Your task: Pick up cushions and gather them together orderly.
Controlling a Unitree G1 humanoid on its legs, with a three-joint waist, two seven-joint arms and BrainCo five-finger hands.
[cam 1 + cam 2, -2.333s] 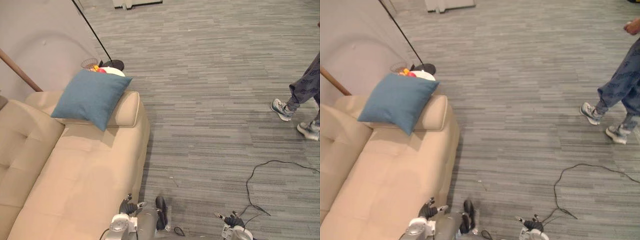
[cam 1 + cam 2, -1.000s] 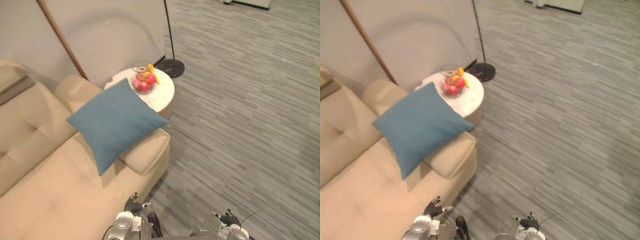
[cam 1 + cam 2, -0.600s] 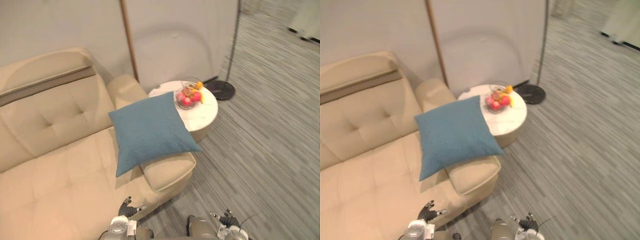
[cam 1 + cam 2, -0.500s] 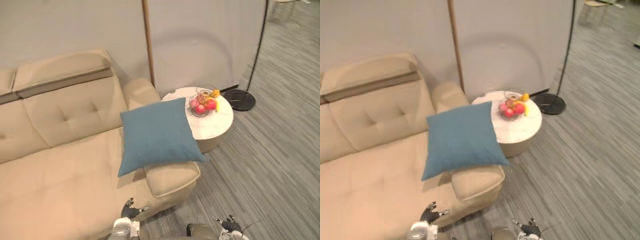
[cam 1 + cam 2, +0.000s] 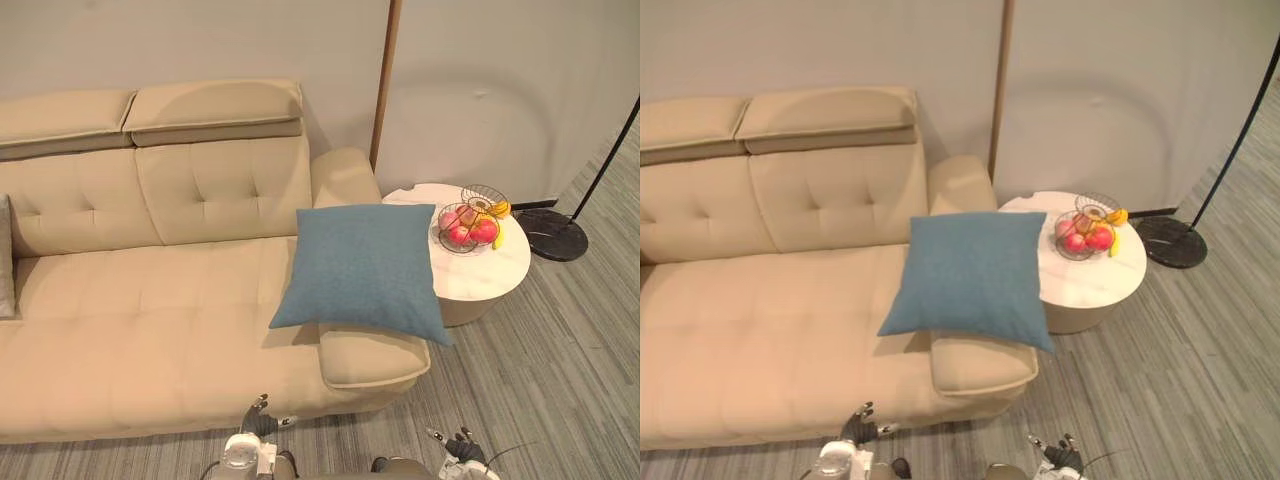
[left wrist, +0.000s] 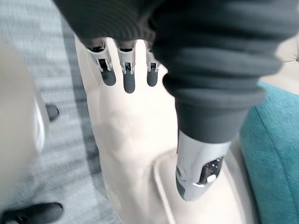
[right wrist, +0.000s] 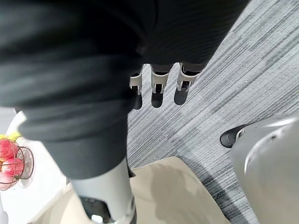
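In the left eye view, a square blue cushion point(image 5: 365, 268) with a plain woven cover leaned on the right armrest point(image 5: 372, 355) of a beige sofa point(image 5: 150, 320). Its lower right corner hung past the armrest toward a round white side table point(image 5: 490, 280) carrying a wire fruit bowl point(image 5: 468, 225). The edge of a grey cushion point(image 5: 5, 258) showed at the sofa's far left end. The left hand point(image 5: 258, 420) hung low just in front of the sofa's near edge, and the right hand point(image 5: 460, 443) hung over the striped carpet point(image 5: 560, 380) to the right. Both were well apart from the blue cushion, which lay farther off between them.

The right eye view showed the same layout, with a black lamp base point(image 5: 1172, 243) on the carpet beyond the table.

In the left wrist view, the left hand point(image 6: 129, 77) had straight, relaxed fingers and held nothing. The cream armrest lay past them, with the blue cushion beside it.

In the right wrist view, the right hand point(image 7: 158, 88) likewise hung slack and empty over the carpet, with the fruit bowl off to one side.
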